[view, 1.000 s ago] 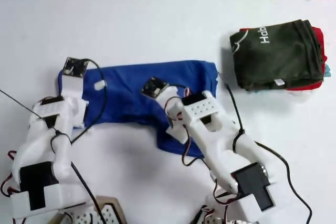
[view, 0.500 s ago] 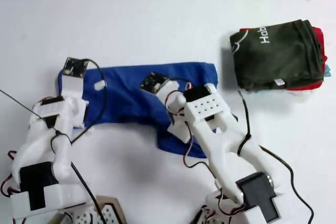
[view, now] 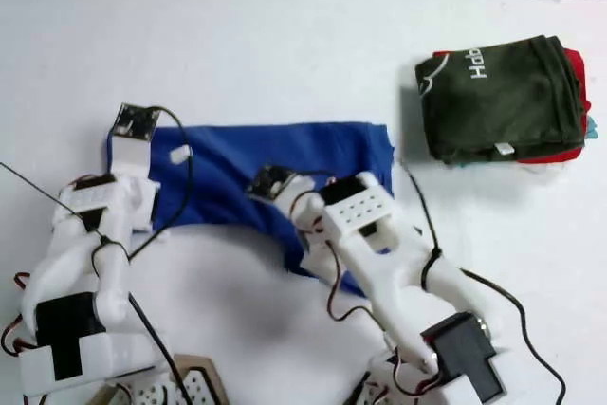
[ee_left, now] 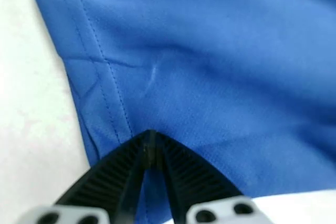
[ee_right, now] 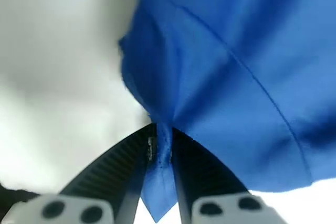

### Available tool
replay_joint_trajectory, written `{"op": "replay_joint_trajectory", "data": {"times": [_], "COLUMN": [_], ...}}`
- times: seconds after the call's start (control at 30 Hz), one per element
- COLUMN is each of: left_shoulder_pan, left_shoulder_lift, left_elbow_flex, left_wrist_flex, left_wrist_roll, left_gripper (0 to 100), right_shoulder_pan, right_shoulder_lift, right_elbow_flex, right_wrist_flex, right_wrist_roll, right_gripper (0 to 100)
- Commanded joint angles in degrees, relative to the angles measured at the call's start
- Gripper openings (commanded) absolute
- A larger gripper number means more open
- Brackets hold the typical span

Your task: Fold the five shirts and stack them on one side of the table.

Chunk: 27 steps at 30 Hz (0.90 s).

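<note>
Two arms are down on one blue shirt (view: 275, 154), which lies spread across the middle of the white bench (view: 285, 45), nearer the edge where the arms are mounted than the far edge. The left gripper (ee_left: 150, 135) sits at the shirt's end on the left arm's side, right by the stitched hem, and its black fingers (ee_left: 113, 169) are pressed together with blue cloth caught between them; bare bench shows just past that hem. Over to the right gripper (ee_right: 160, 129): it sits at the shirt's edge nearest the arms, and its fingers (ee_right: 118, 163) are pinching a gathered fold of the same shirt, with a small point of blue cloth poking back between them. Creases run out across the fabric from that pinch. A flap of the shirt lies under the right arm, toward the arms' edge of the bench. Well apart from all this, toward the bench edge on the right arm's side, sits the stack of folded shirts (view: 498, 101): a dark green shirt (view: 512, 87) on top, a red shirt (view: 575, 62) showing beneath it.
</note>
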Motion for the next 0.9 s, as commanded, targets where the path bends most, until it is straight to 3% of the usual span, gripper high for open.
{"op": "replay_joint_trajectory", "data": {"times": [0.0,0.2,0.63,0.87], "left_shoulder_pan": [0.53,0.53,0.53,0.53], "left_shoulder_lift": [-1.32,-1.32,-1.32,-1.32], "left_elbow_flex": [0.04,0.04,0.04,0.04], "left_wrist_flex": [-0.88,-0.88,-0.88,-0.88], "left_wrist_roll": [0.26,0.26,0.26,0.26], "left_gripper": [2,2,2,2], "right_shoulder_pan": [-3.03,-3.38,-3.3,-1.1], "right_shoulder_lift": [-3.21,-3.21,-2.59,1.1], "right_elbow_flex": [0.0,-0.09,5.19,5.89], "right_wrist_flex": [-0.04,-0.13,-4.44,-8.04], "right_wrist_roll": [0.18,0.53,0.53,0.53], "right_gripper": [9.9,31.3,28.9,20.7]}}
